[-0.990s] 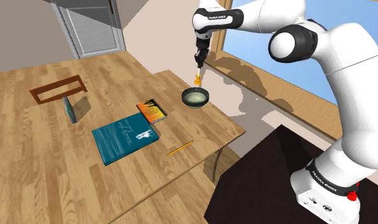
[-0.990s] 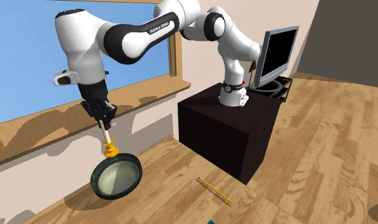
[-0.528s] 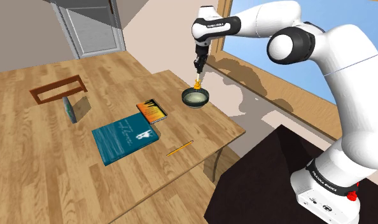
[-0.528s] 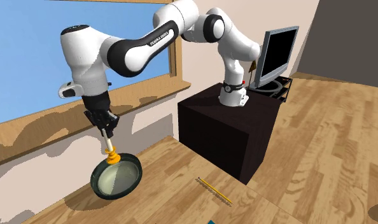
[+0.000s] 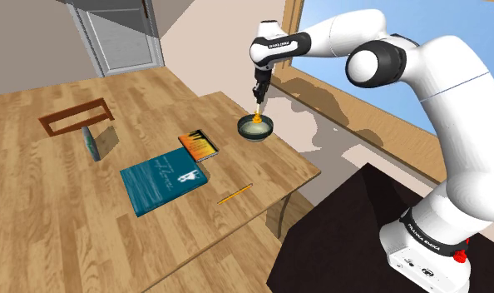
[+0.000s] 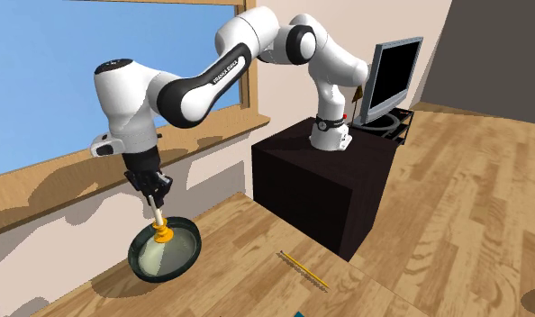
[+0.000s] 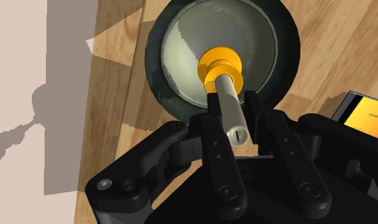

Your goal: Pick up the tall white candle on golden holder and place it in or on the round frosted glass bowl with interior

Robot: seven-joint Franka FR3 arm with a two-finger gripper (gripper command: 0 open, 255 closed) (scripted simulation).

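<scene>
the black gripper (image 6: 153, 193) clasps the tall pale candle on golden holder (image 7: 227, 86), long axis upright, its base just over the round dark-rimmed frosted bowl (image 7: 175, 51) near the wooden tabletop (image 5: 87, 225)'s window-side edge.

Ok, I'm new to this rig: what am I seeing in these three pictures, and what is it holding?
It is one white robot arm on a dark box, ending in a black two-finger gripper. One picture looks down from beside the box, one looks back at the arm from the table's side, one sits on the hand itself. The gripper is shut on a white candle with a golden holder, hanging over the inside of a round bowl; whether it touches, I cannot tell. On the wooden table also lie a teal book, an orange book and a pencil.
</scene>
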